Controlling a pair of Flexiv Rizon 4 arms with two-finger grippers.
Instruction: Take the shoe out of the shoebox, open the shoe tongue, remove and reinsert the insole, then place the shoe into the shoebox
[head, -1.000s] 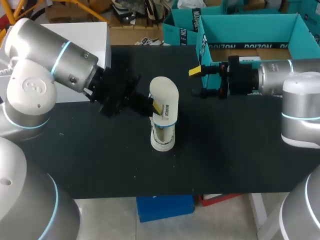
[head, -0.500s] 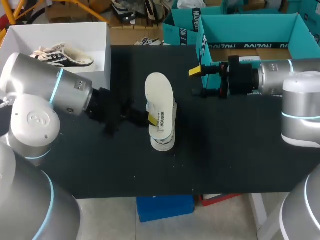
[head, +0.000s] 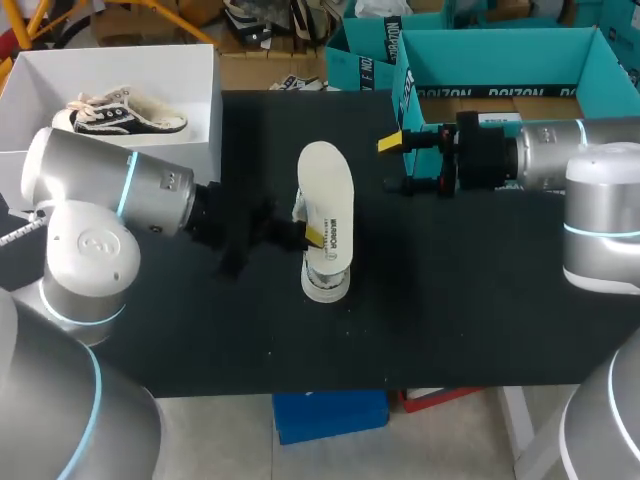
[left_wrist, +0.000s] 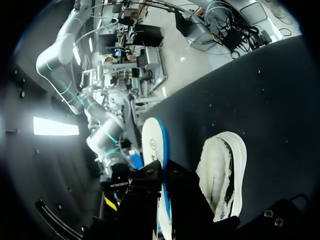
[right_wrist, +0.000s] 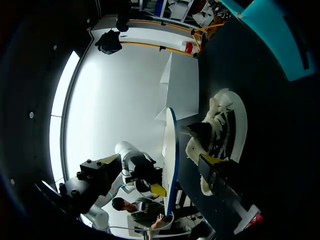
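Head view puts your left gripper closed on the insole, gripping near its lower end. The left wrist view agrees, with the insole running back between the dark fingers. Over the last second the left arm has swung down and away from the white box, which is now uncovered. The insole tipped leftward midway and has come back to stand nearly straight over the shoe.

The shoe has not shifted. It sits on the tabletop just under the insole, and from the wrist its fleece-lined opening lies beside the insole, not around it. Your right gripper has stayed put well off to the side, fingers spread and empty.

So the insole is fully out, and this realigning looks like the start of feeding it back in. Expect the loose shoe to slide if the insole catches on the lining, since nothing is bracing it.
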